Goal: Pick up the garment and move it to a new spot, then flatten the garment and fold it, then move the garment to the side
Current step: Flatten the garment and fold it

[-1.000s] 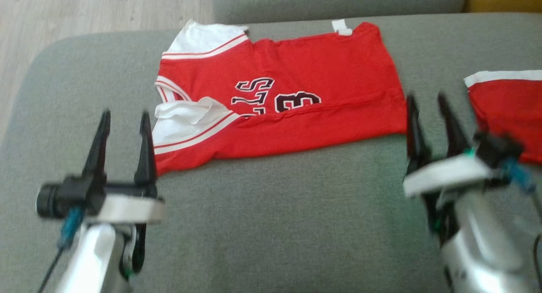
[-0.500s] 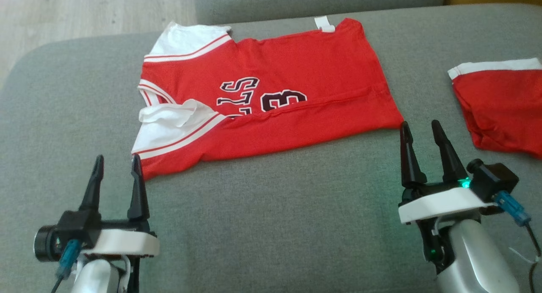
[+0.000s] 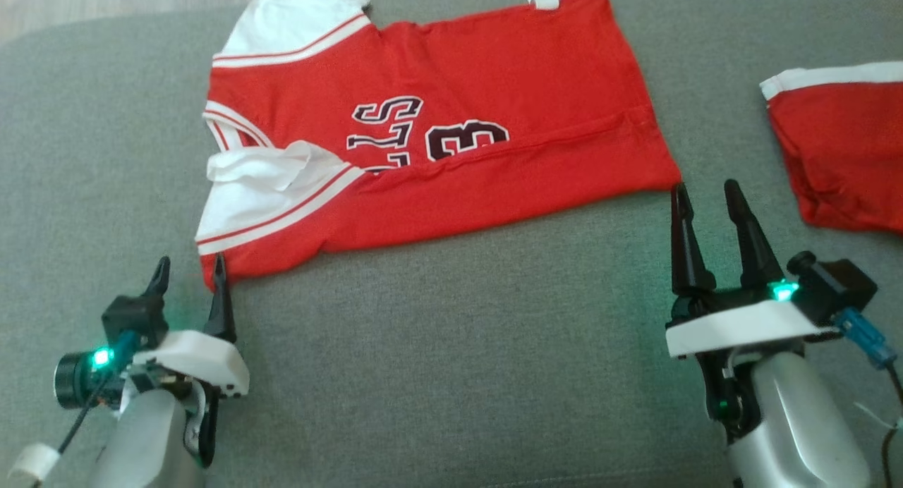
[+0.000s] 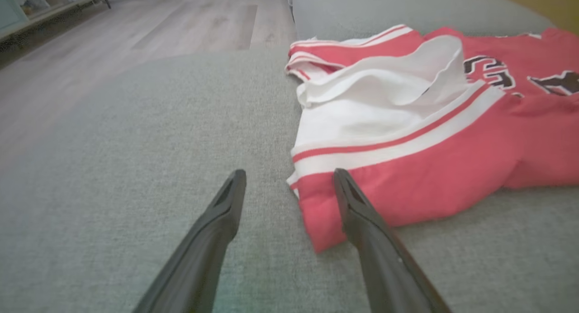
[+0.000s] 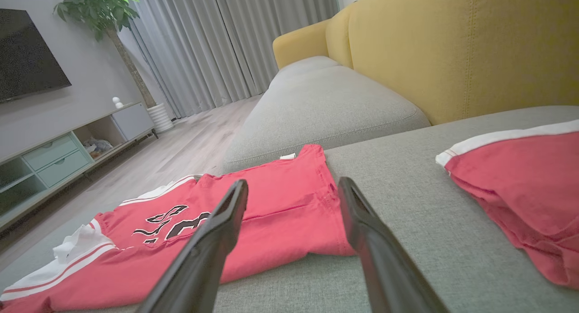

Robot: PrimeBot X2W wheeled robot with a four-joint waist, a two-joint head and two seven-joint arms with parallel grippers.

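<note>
Nearest, the left gripper (image 3: 190,264) and right gripper (image 3: 705,190) both stand released with fingers spread. Each is at a near corner of the garment (image 3: 494,86), which lies on the grey sofa cushion (image 3: 451,347) with its near long edge already turned over. The next fold seems due. Each corner sits by one finger rather than between the two, so both grippers should shift inward, pinch all layers and lift together. Bare cushion lies in front. A second red garment (image 3: 839,156) crowds the right, and the floor (image 3: 85,1) drops off far left.
</note>
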